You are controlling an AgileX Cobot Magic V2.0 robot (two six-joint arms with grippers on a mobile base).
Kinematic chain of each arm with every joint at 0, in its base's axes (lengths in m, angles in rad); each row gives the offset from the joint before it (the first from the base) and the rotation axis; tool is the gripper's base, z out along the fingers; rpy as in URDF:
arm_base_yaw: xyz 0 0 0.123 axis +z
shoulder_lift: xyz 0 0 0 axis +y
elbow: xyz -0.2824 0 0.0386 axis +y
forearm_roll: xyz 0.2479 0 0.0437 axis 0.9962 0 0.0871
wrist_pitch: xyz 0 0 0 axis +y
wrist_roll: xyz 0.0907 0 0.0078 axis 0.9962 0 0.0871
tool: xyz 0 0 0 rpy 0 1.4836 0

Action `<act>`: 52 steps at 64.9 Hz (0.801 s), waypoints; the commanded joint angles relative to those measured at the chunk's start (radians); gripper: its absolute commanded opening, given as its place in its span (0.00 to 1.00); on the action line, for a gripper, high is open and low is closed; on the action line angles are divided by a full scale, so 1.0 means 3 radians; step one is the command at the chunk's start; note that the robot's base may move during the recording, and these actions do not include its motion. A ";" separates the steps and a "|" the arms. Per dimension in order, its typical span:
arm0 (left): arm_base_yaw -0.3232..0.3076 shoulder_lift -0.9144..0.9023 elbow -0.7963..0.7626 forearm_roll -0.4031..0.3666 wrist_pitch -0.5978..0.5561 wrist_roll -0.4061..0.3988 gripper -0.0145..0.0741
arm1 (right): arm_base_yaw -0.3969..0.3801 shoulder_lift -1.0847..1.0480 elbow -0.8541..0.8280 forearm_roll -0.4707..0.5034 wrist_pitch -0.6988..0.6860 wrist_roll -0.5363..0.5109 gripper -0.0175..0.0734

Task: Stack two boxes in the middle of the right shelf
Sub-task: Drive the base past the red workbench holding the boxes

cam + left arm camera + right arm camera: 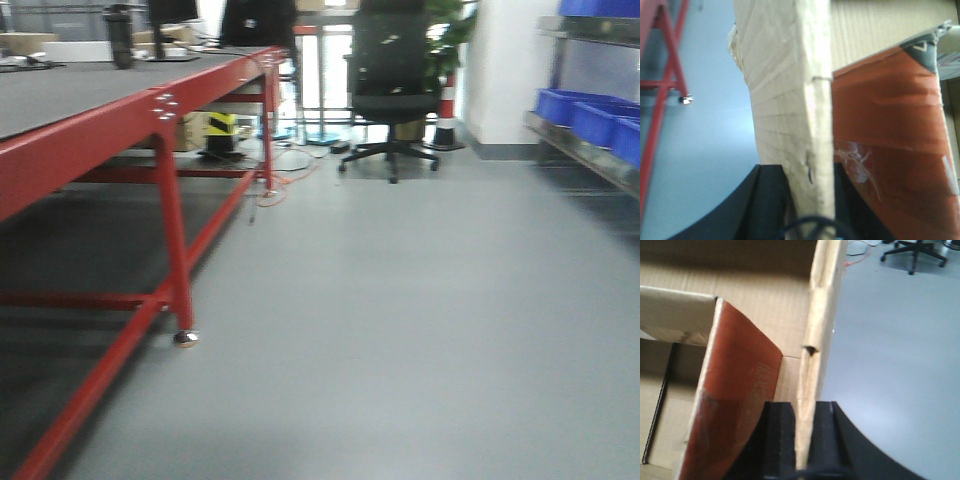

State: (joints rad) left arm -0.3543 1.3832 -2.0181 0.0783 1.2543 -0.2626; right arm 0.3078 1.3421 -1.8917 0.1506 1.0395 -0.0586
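Though blurred, box [780,90] apparently in both tools [812,200] [805,435].

table [70,95] left; chair [395,80] behind; bins [590,115] on shelf [600,168] right

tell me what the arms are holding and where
The box: left gripper and right gripper each pinch a side wall by its edge.

One brown corrugated cardboard box [785,100] wall is clamped in the left gripper [812,200] and one in the right gripper [807,435]; whether it is the same box is unclear. Ahead of them are one red-framed table [100,120], one black swivel chair [392,60] and four blue plastic bins [565,105].
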 commanded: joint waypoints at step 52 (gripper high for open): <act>-0.0002 -0.0066 -0.0060 -0.0061 -0.0161 -0.0006 0.04 | -0.0016 -0.0030 -0.0036 -0.0113 -0.0183 -0.0036 0.03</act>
State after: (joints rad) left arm -0.3543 1.3832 -2.0181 0.0764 1.2543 -0.2626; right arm 0.3078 1.3421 -1.8917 0.1506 1.0395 -0.0586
